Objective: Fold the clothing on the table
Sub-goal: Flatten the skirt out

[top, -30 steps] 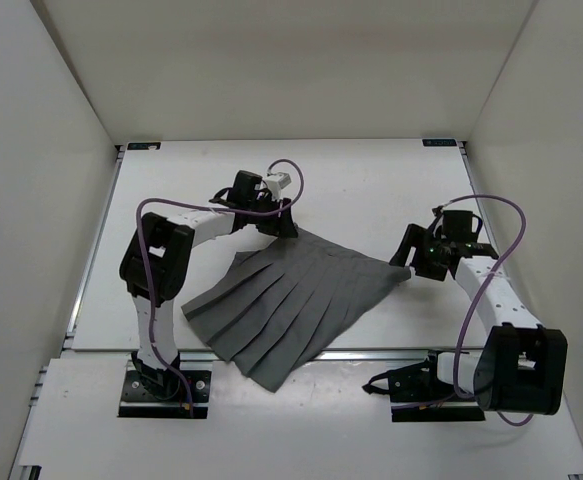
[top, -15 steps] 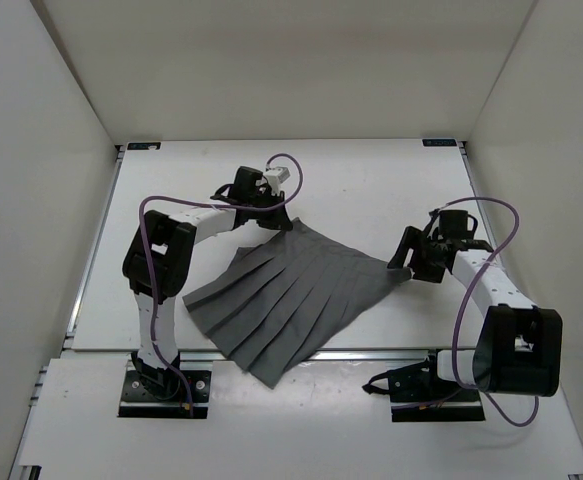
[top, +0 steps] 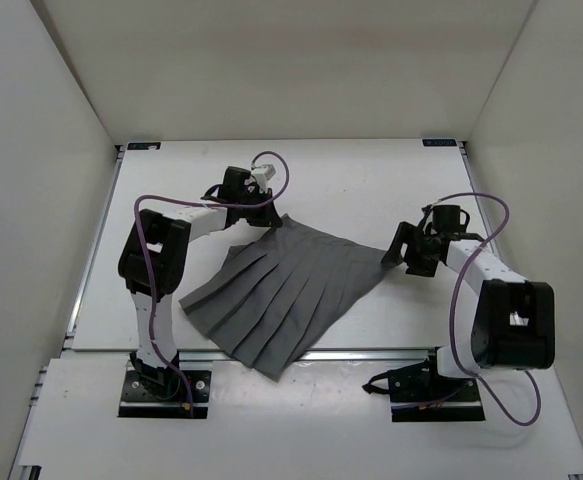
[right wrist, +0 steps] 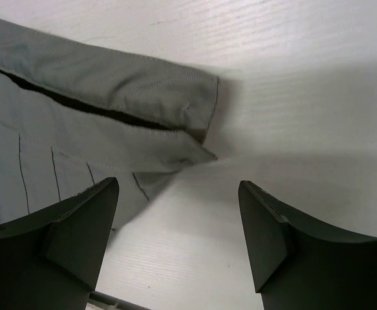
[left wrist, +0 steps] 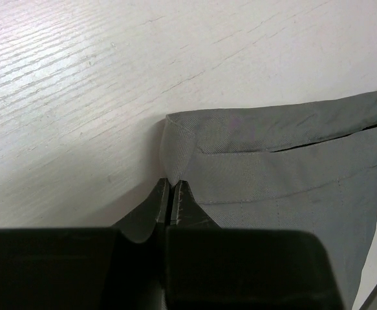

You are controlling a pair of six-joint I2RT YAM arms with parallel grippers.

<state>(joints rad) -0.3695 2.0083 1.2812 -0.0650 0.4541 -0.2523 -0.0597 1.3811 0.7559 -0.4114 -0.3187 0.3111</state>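
While the dark grey pleated fabric skirt (top: 281, 290) is lying fanned out on the large white matte table (top: 371, 175), the left gripper (left wrist: 170, 192) is pinching, jaws together, just the tip of the skirt's far-left waistband corner. The right gripper (right wrist: 177, 197) is hovering, jaws apart, beside the skirt's right corner, gripping nothing. Any lift now is risking that thin pinch slipping, or one-sided pulling skewing the pleats.

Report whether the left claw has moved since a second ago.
Yes. The left claw has shifted slightly left and toward the far edge of the table, and is now shut on the corner of the skirt.
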